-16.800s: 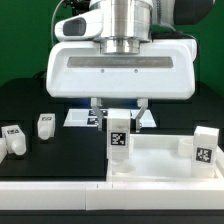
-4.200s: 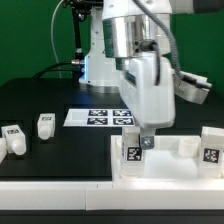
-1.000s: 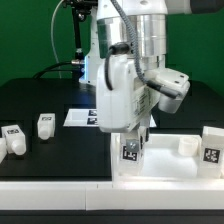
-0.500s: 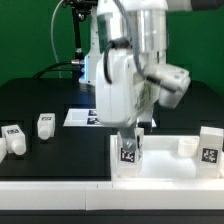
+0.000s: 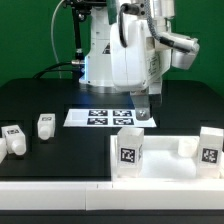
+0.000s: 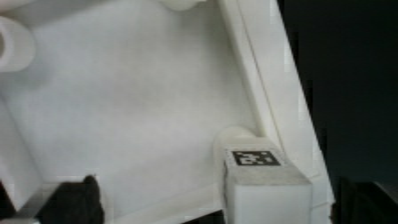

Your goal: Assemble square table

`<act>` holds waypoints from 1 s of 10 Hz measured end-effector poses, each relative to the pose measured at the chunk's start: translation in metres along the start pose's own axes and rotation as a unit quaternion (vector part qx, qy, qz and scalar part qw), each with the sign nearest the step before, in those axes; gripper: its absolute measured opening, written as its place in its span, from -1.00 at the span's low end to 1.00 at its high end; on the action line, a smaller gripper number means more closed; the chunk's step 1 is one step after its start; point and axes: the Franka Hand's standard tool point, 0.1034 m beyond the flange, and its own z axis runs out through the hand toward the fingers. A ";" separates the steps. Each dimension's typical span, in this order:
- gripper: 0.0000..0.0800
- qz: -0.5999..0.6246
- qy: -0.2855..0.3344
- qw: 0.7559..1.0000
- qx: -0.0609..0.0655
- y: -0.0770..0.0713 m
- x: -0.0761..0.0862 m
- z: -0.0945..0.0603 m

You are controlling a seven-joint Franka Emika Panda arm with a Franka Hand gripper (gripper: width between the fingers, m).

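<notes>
Square table top [image 5: 165, 170] lies near, exterior view's right of the counter [image 5: 40, 100], leg [image 5: 128, 152] upright in its corner on that view's left; hand [image 5: 147, 116] hangs empty just beyond, spread wide open, and a low sweep could topple an unseated leg.

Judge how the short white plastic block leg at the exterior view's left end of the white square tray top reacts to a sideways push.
The leg looks rigid, so it should not bend. Standing taller than wide, it may tip under a high push unless fastened. The raised rim beside it might block sliding.
</notes>
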 end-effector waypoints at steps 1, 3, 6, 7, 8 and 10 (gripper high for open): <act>0.62 -0.001 0.000 1.000 0.000 0.000 0.000 0.000; 0.62 -0.025 0.001 1.000 -0.005 0.010 -0.009 0.001; 0.62 -0.050 0.005 0.998 -0.025 0.050 -0.015 0.009; 0.62 -0.051 0.005 0.998 -0.025 0.053 -0.016 0.011; 0.62 -0.053 0.005 0.998 -0.025 0.052 -0.016 0.011; 0.62 -0.054 0.005 0.998 -0.025 0.052 -0.016 0.011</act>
